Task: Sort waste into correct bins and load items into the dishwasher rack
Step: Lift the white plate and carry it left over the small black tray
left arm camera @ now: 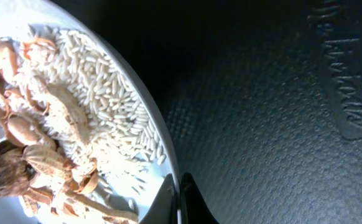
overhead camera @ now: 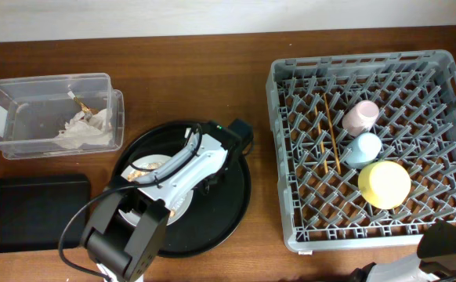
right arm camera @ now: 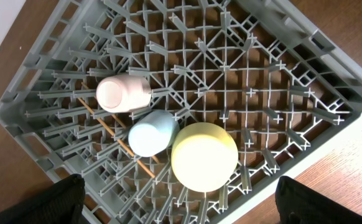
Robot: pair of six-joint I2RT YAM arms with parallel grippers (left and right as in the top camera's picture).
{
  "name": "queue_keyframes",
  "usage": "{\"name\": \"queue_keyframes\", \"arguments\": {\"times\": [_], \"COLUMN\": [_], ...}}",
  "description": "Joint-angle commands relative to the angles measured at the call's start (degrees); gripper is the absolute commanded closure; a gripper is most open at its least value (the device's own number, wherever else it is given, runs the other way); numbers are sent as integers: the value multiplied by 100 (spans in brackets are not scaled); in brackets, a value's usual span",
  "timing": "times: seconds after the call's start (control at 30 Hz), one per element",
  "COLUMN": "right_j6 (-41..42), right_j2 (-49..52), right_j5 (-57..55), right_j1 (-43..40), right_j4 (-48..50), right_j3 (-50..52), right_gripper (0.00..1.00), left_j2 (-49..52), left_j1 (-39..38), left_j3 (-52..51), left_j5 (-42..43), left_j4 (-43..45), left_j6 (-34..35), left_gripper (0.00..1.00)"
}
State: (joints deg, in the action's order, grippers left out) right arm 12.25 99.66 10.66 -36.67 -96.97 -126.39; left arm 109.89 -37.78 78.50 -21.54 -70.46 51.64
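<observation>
Fingertips (left arm camera: 193, 205) of the left gripper (left arm camera: 180, 202) are clamped on the rim of the plate (left arm camera: 170, 165) at the bottom of the left wrist view. Rice and brown food scraps (left arm camera: 56, 118) lie on the plate, which sits within the round black tray (left arm camera: 274, 124). In the overhead view, a flat black tray (overhead camera: 32, 211) sits at lower left. At upper left is a clear box (overhead camera: 24, 102) with crumpled paper wrappers (overhead camera: 83, 129) inside. The right gripper (right arm camera: 190, 199) hangs spread wide and empty over the rack (right arm camera: 280, 74). Among the pegs, the yellow saucer (right arm camera: 204, 155) touches the blue cup (right arm camera: 151, 132). The pink cup (right arm camera: 124, 93) lies just beyond, with the chopsticks (overhead camera: 331, 133) alongside.
</observation>
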Motion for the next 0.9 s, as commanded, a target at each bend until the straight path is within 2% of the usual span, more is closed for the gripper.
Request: {"name": "queue_keyframes", "arguments": {"times": [0.0,0.2,0.33,0.5,0.57,0.77,0.87], "right_j6": [50,50,50,50,50,50,50], "right_j2": [46,46,46,46,46,46,46], "right_j5": [24,24,24,24,24,24,24], "right_j1": [-11,-11,-11,-11,-11,-11,-11], "right_j4": [-31,-31,-31,-31,-31,-31,-31], "right_j3": [-26,-26,-26,-26,-26,-26,-26], "right_gripper": [1,2,2,2,1,2,2], "left_j2": [61,57,57,57,57,57,57], "left_j1": [153,839,1683,2605,3073,4636,5318], "left_j3": [461,1049,1526,2017,2203,2549,2549], "left_j5": [-435,-472,-466,-267,90,1904,2463], "left_j4": [-522,-1239,-1641,-1703,-1646,-1397,-1340], "left_j6": [201,232,216,-302,-623,-1755,-1941], "left_gripper": [99,99,99,99,99,99,99]}}
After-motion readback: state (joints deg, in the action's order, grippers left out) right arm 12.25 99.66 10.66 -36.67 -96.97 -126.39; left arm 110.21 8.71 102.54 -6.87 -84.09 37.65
